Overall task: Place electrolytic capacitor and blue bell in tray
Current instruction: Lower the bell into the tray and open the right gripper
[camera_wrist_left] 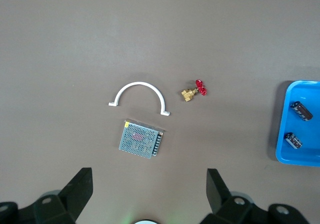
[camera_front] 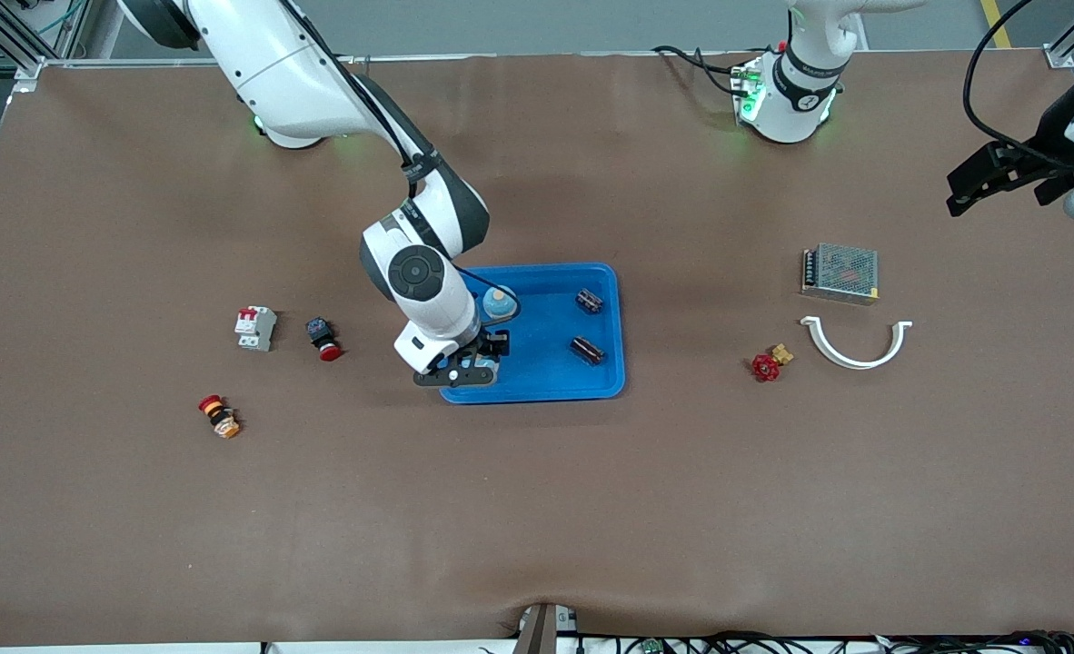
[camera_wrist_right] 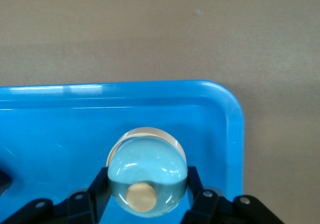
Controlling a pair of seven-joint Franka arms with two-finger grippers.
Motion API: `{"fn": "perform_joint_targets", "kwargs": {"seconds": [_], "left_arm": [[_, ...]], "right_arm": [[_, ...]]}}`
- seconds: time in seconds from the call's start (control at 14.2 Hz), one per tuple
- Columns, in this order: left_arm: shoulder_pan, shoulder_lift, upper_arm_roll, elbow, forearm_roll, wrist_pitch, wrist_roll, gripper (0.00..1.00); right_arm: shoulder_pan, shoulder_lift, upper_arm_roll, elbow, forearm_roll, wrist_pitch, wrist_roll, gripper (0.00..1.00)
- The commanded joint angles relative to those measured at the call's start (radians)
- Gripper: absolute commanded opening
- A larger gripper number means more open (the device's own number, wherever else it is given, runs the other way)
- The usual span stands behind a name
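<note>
The bright-blue tray (camera_front: 605, 381) lies mid-table. Two dark electrolytic capacitors (camera_front: 589, 301) (camera_front: 587, 350) lie in it, and a light-blue bell (camera_front: 499, 302) with a tan knob stands in it. My right gripper (camera_front: 475, 361) is over the tray's corner nearest the front camera at the right arm's end. In the right wrist view it (camera_wrist_right: 147, 176) is shut on that blue bell (camera_wrist_right: 147, 159), upright just inside the tray rim (camera_wrist_right: 235, 134). My left gripper (camera_front: 1000, 177) waits raised and open at the left arm's end; its wrist view (camera_wrist_left: 149, 194) shows nothing between the fingers.
Toward the right arm's end lie a white circuit breaker (camera_front: 255, 327), a red push button (camera_front: 323, 338) and a red-and-yellow button (camera_front: 219, 416). Toward the left arm's end lie a red-handled brass valve (camera_front: 767, 363), a white curved clip (camera_front: 855, 343) and a meshed power supply (camera_front: 841, 272).
</note>
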State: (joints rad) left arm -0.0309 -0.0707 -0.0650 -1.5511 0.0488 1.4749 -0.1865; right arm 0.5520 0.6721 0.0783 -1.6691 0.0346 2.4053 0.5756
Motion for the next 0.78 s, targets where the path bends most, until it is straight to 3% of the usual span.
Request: {"fn": "perform_joint_targets", "kwargs": {"seconds": [0.0, 0.71], "left_arm": [[-0.033, -0.031, 0.039, -0.026, -0.017, -0.008, 0.019, 1.0], [-0.033, -0.027, 0.01, -0.046, -0.017, 0.016, 0.015, 1.0]], "right_arm": [[0.025, 0.027, -0.012, 0.022, -0.021, 0.012, 0.018, 0.33], [0.04, 0.061, -0.012, 0.012, -0.021, 0.055, 0.018, 0.37]]}}
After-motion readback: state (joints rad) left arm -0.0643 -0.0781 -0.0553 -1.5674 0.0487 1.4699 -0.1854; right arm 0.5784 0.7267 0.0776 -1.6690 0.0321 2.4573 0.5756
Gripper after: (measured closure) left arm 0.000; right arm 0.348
